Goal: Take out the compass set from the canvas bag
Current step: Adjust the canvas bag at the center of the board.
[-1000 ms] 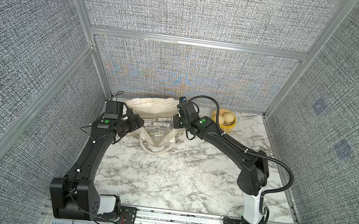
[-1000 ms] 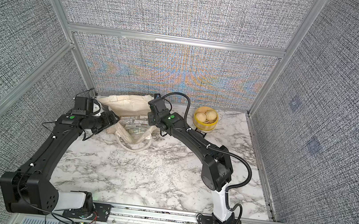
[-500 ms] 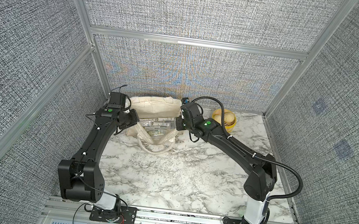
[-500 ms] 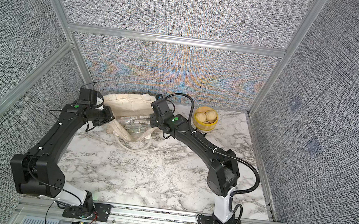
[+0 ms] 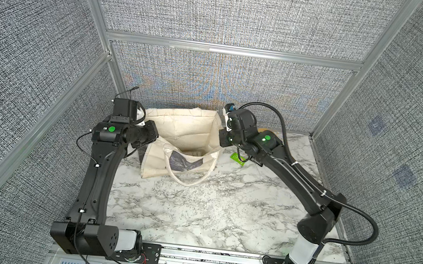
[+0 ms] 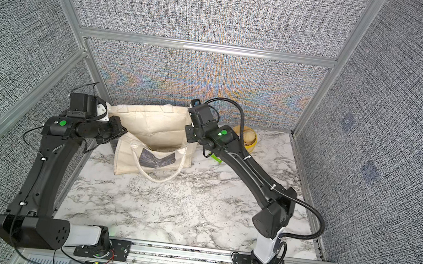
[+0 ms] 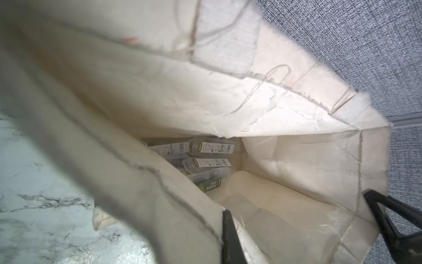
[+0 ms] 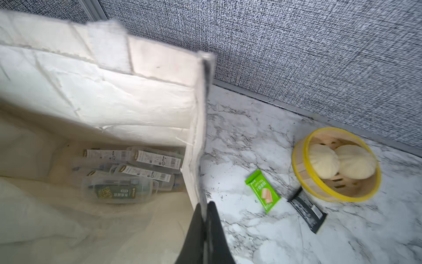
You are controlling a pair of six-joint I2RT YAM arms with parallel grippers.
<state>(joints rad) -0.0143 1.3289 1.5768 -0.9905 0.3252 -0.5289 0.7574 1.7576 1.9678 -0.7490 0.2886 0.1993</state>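
The cream canvas bag [image 5: 186, 127] [image 6: 156, 123] stands at the back of the marble table with its mouth held wide. My left gripper [image 5: 154, 133] [image 6: 123, 128] is shut on the bag's left rim. In the left wrist view one dark finger [image 7: 228, 228] presses the canvas fold [image 7: 182, 205], and the other shows at the right. My right gripper [image 8: 206, 203] [image 5: 220, 139] is shut on the right side seam [image 8: 198, 137]. Several compass sets [image 7: 210, 148] [image 8: 123, 185], clear cases with white barcoded labels, lie on the bag's floor.
A yellow steamer basket [image 8: 296, 173] [image 6: 251, 143] with two buns sits at the back right. A green snack packet [image 8: 262, 190] [image 5: 238, 159] and a black packet [image 8: 307, 211] lie between it and the bag. The cage walls stand close behind.
The left gripper went from open to shut on the bag's left rim. Both arms rose and spread, so the slumped bag now stands up with its mouth open.
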